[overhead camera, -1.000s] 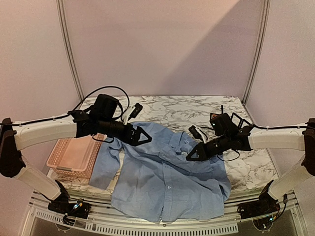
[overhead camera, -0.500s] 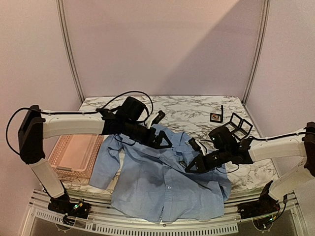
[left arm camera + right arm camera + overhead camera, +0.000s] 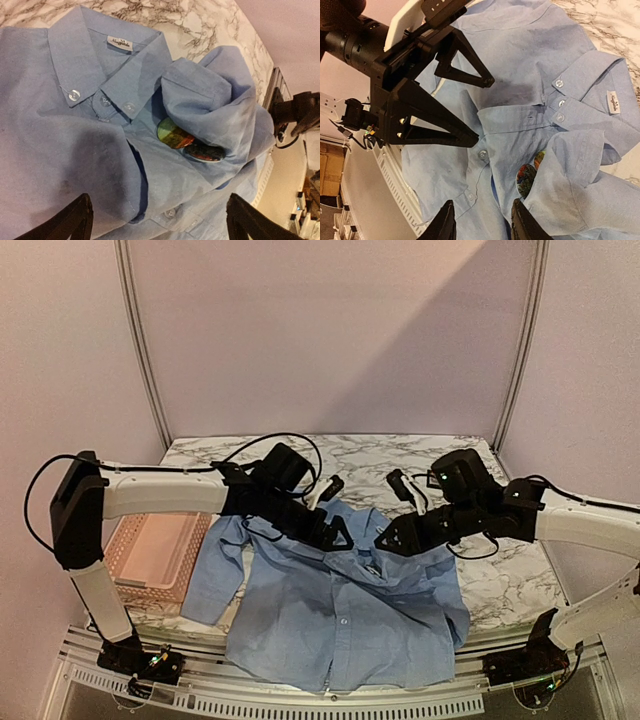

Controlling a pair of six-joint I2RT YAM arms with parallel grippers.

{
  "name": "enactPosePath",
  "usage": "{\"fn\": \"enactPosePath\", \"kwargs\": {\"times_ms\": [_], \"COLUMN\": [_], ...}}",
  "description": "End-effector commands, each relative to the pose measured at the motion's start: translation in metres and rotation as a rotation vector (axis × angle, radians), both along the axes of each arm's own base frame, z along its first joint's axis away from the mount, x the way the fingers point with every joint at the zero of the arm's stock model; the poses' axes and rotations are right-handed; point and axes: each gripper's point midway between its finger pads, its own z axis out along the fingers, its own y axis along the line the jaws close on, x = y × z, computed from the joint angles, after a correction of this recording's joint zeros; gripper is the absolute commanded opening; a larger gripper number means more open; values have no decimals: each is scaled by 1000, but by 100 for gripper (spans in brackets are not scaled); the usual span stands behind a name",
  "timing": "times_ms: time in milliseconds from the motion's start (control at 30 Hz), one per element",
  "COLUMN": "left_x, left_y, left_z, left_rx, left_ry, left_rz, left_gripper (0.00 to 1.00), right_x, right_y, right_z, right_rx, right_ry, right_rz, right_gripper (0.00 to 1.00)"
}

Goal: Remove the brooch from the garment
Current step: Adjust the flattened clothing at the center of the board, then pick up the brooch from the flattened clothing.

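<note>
**A:** So, where's the brooch (image 3: 174,134)?

**B:** Centre-right of the left wrist view, on the shirt (image 3: 330,610) front just below the collar (image 3: 100,65). It's a green-red disc, partly tucked under a fold (image 3: 210,95) of the same blue cloth. A darker badge (image 3: 204,152) touches it at lower right. Can't tell which of the two is the target.

**A:** Grippers?

**B:** Left gripper (image 3: 338,533) has its jaws wide apart with nothing in them, at the centre of the top view over the collar area. Right gripper (image 3: 392,540) is just to its right, tips facing it, fingers partway apart, also empty. Neither touches the discs.

**A:** Failure modes?

**B:** My read, three.
1. The fold overhangs the discs, so a pinch from that side likely grabs cloth with the disc, or cloth only.
2. The fabric is loose and wrinkled. With nothing pinning it down, pulling the disc probably lifts the whole shirt instead of freeing it.
3. The two heads are near each other over one small spot, so closing in together risks finger-to-finger contact.

**A:** Basket?

**B:** Pink basket (image 3: 150,555) is at the left edge of the top view, well apart. Not a factor yet.
</note>
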Motion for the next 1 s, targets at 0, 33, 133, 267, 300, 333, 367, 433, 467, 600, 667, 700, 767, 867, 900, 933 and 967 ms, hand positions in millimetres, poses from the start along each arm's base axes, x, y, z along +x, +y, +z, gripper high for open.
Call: {"fn": "enactPosePath", "kwargs": {"times_ms": [0, 33, 133, 267, 300, 333, 367, 433, 467, 600, 667, 700, 767, 867, 900, 933, 967], "left_x": [-10, -11, -15, -16, -17, -17, -18, -18, -18, -19, -20, -20, -20, -21, -22, -21, -21], "left_y": [2, 1, -1, -1, -1, -1, -1, -1, -1, -1, -1, -1, -1, -2, -2, -2, -2], "left_z": [-20, -23, -27, -30, -32, -33, -33, -35, -35, -35, -36, -37, -37, -37, -37, -37, -36], "left_rx": [60, 62, 52, 53, 56, 59, 61, 65, 64, 65, 68, 69, 67, 66, 66, 65, 62], "left_ry": [27, 36, 61, 73, 76, 80, 83, 89, 91, 92, 95, 96, 101, 105, 106, 106, 105], "left_rz": [-25, -26, -34, -31, -32, -32, -34, -35, -35, -41, -42, -42, -44, -45, -47, -47, -48], "left_gripper": [87, 84, 66, 52, 48, 44, 43, 37, 35, 27, 23, 21, 18, 10, 9, 8, 8], "right_x": [8, 7, 6, 3, 3, 2, 2, 1, 1, 2, 1, 2, 2, 2, 2, 2, 2], "right_y": [-5, 0, 11, 16, 16, 15, 15, 14, 14, 12, 13, 13, 13, 13, 13, 13, 14], "right_z": [-25, -28, -36, -57, -60, -66, -68, -72, -75, -83, -86, -87, -90, -94, -95, -96, -96], "right_rx": [-195, -212, -260, -324, -335, -348, -357, -371, -380, -418, -429, -434, -447, -473, -480, -485, -490], "right_ry": [-24, -28, -31, -11, -7, 2, 5, 6, 9, 8, 7, 9, 9, 0, -1, -3, -5], "right_rz": [-7, 10, 53, 84, 86, 88, 88, 89, 91, 86, 90, 91, 94, 95, 98, 98, 97], "right_gripper": [35, 33, 28, 24, 24, 23, 23, 22, 22, 19, 19, 19, 19, 18, 18, 18, 18]}}
